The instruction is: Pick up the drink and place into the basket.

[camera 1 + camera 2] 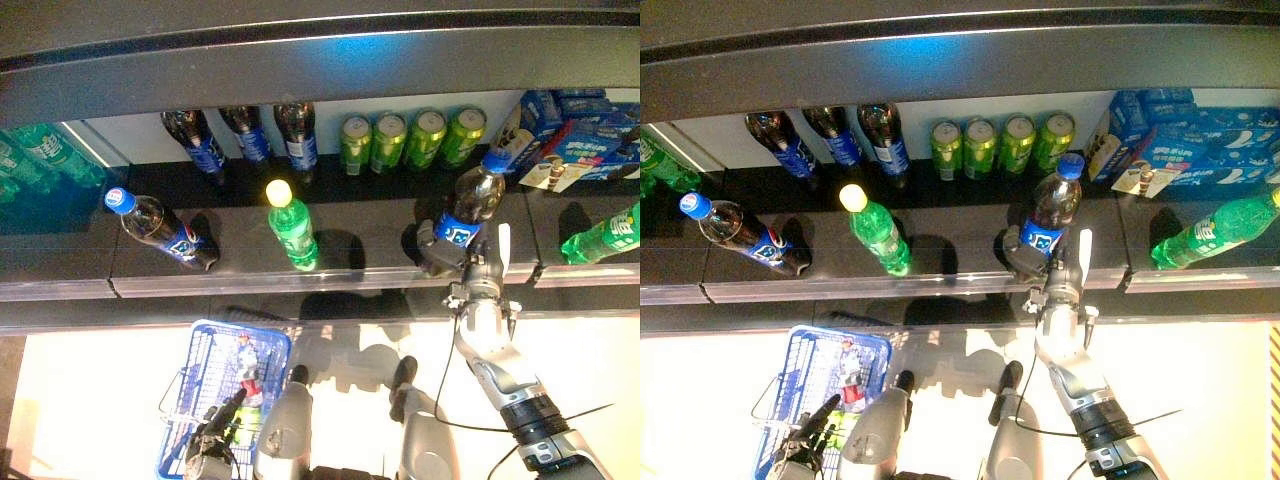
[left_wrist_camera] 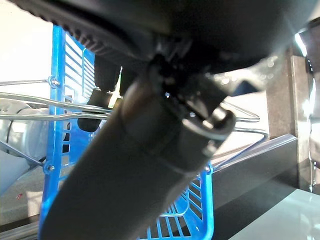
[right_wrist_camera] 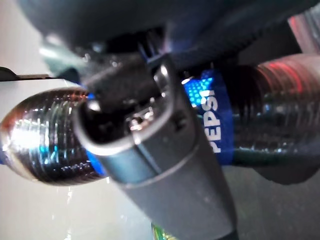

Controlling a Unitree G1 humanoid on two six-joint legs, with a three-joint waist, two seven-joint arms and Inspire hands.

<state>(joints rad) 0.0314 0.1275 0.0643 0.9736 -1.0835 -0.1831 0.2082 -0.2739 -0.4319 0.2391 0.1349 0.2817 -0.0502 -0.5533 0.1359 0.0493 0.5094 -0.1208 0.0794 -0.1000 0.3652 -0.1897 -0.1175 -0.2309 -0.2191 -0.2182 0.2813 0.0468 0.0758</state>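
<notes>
A cola bottle (image 1: 472,200) with a blue cap and blue label stands tilted near the front edge of the dark shelf (image 1: 380,265). My right hand (image 1: 447,256) is curled round its lower part; in the right wrist view the thumb (image 3: 150,150) lies across the bottle (image 3: 265,115). My left hand (image 1: 205,448) is shut on the thin wire handles of the blue basket (image 1: 205,350), which hangs low at the left. The basket also shows in the left wrist view (image 2: 60,130). A drink with a red label (image 1: 247,375) lies in the basket.
On the shelf stand a green bottle (image 1: 292,232), a leaning cola bottle (image 1: 160,228), more cola bottles (image 1: 250,135) and green cans (image 1: 410,138) at the back, blue boxes (image 1: 580,135) and another green bottle (image 1: 605,235) at the right. A shelf overhangs above.
</notes>
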